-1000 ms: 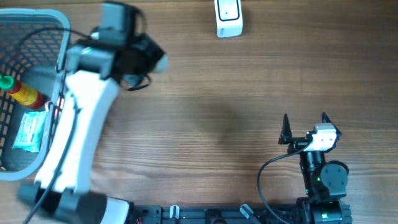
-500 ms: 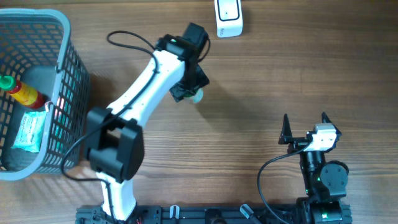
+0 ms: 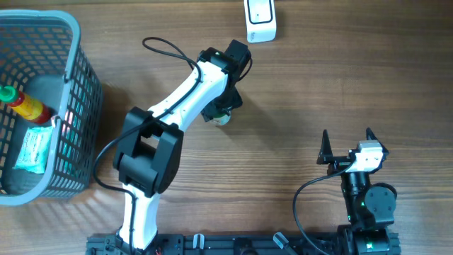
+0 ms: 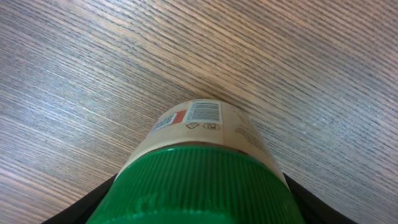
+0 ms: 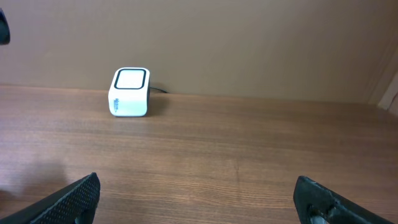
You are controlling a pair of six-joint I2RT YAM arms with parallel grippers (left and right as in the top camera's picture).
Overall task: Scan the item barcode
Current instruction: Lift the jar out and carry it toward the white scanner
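Moved from basket [image 3: 83, 92] toward scanner [image 3: 260, 20]: left gripper [image 3: 220, 110], clamped on green-capped jar [image 4: 205, 134], set down on mid-counter. Barcode [image 4: 203, 112] legible on jar's side; presentation to scanner judged pending. Right gripper [image 3: 347, 145]: wide, empty.

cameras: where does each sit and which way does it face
overhead: above the table, looking straight down; left arm and right arm show, left hand holding the jar, right hand open, plus basket and scanner.
left wrist: on the left arm, looking past its dark fingers at the jar's green lid and barcode, table beyond.
right wrist: on the right arm, looking level across the table at the scanner; fingertips in the bottom corners.
shared: scanner in overhead and right wrist; jar in overhead and left wrist.
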